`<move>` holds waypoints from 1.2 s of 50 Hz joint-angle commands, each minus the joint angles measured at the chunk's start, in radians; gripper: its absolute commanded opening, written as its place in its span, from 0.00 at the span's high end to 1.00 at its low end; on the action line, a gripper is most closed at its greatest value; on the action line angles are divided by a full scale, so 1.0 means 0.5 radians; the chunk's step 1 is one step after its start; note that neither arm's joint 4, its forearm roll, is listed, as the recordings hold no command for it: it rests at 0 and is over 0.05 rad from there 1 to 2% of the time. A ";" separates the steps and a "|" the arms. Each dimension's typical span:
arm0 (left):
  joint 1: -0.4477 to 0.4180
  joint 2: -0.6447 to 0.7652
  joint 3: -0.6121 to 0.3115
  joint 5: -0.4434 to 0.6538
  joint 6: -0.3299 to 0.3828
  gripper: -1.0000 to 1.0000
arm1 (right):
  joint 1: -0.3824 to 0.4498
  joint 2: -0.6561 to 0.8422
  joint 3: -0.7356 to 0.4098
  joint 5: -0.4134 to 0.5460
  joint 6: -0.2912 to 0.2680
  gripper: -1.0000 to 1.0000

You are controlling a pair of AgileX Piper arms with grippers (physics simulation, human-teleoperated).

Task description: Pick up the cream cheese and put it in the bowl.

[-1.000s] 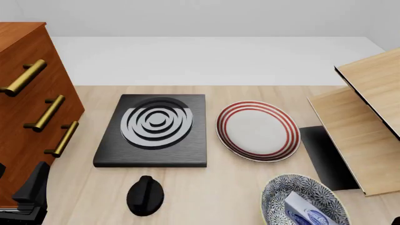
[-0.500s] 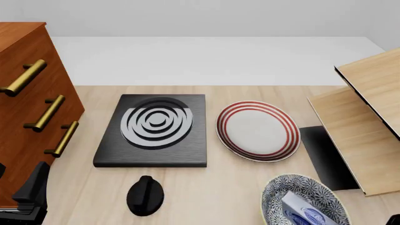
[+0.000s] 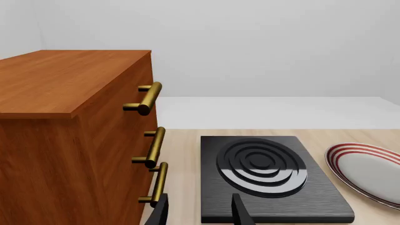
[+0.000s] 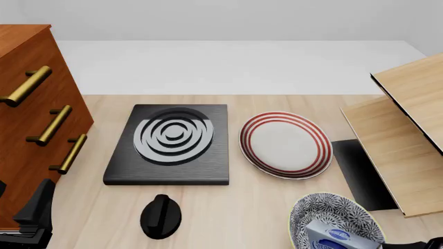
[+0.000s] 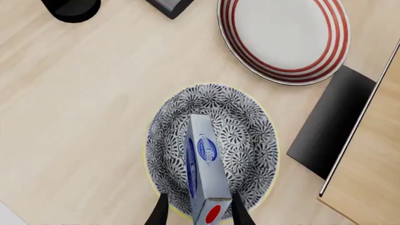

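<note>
The cream cheese carton (image 4: 335,236) lies tilted inside the patterned bowl (image 4: 315,207) at the front right of the table. In the right wrist view the carton (image 5: 206,159) rests in the bowl (image 5: 250,126) with its logo face showing. My right gripper (image 5: 200,213) is above it, fingers apart on either side, with a gap at one finger. Only a dark part of the right arm (image 4: 422,244) shows in the front view. My left gripper (image 3: 198,213) is open and empty, low at the front left near the cabinet.
A black stove plate (image 4: 169,142) sits mid-table with a black knob (image 4: 161,217) in front of it. A red-ringed white plate (image 4: 285,144) lies beyond the bowl. A wooden cabinet with brass handles (image 4: 28,119) stands at the left, a light wooden rack (image 4: 408,140) and dark mat (image 4: 360,174) at the right.
The carton has gone from standing steeply in the bowl to lying lower and flatter in it. A dark part of the right arm has come into the front view's bottom right corner.
</note>
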 commanded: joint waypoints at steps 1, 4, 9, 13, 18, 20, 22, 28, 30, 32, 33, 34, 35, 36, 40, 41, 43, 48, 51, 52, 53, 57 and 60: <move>0.000 0.000 0.000 0.000 0.000 0.00 | 0.010 0.008 -0.035 0.028 0.005 0.00; 0.000 0.000 0.000 0.000 0.000 0.00 | 0.007 0.013 -0.077 0.048 0.001 0.00; 0.000 0.000 0.000 0.000 0.000 0.00 | -0.011 0.014 -0.150 0.089 -0.024 0.00; 0.000 0.000 0.000 0.000 0.000 0.00 | -0.029 0.020 -0.248 0.139 -0.051 0.00; 0.000 0.000 0.000 0.000 0.000 0.00 | -0.036 0.032 -0.358 0.189 -0.069 0.00; 0.000 0.000 0.000 0.000 0.000 0.00 | -0.039 0.034 -0.396 0.210 -0.084 0.00; 0.000 0.000 0.000 0.000 0.000 0.00 | -0.043 0.037 -0.433 0.229 -0.095 0.00; 0.000 0.000 0.000 0.000 0.000 0.00 | -0.048 0.047 -0.535 0.263 -0.111 0.00; 0.000 0.000 0.000 0.000 0.000 0.00 | -0.045 0.055 -0.573 0.271 -0.114 0.00; 0.000 0.000 0.000 0.000 0.000 0.00 | -0.033 0.071 -0.624 0.273 -0.106 0.00; 0.000 0.000 0.000 0.000 0.000 0.00 | -0.030 0.079 -0.644 0.272 -0.113 0.00; 0.000 0.000 0.000 0.000 0.000 0.00 | -0.019 0.089 -0.670 0.268 -0.105 0.00; 0.000 0.000 0.000 0.000 0.000 0.00 | -0.023 0.090 -0.686 0.270 -0.110 0.00; 0.000 0.000 0.000 0.000 0.000 0.00 | -0.018 0.098 -0.705 0.267 -0.111 0.00; 0.000 0.000 0.000 0.000 0.000 0.00 | -0.013 0.114 -0.773 0.261 -0.116 0.00; 0.000 0.000 0.000 0.000 0.000 0.00 | -0.008 0.119 -0.814 0.256 -0.103 0.00; 0.000 0.000 0.000 0.000 0.000 0.00 | -0.009 0.122 -0.858 0.253 -0.099 0.00; 0.000 0.000 0.000 0.000 0.000 0.00 | -0.018 0.121 -0.987 0.243 -0.068 0.00; 0.000 0.000 0.000 0.000 0.000 0.00 | -0.007 0.117 -1.066 0.245 -0.044 0.00; 0.000 0.000 0.000 0.000 0.000 0.00 | -0.001 0.117 -1.074 0.247 -0.044 0.00; 0.000 0.000 0.000 0.000 0.000 0.00 | 0.002 0.113 -1.087 0.248 -0.046 0.00; 0.000 0.000 0.000 0.000 0.000 0.00 | 0.043 0.106 -1.187 0.240 0.011 0.00; 0.000 0.000 0.000 0.000 0.000 0.00 | 0.052 0.092 -1.235 0.239 0.008 0.00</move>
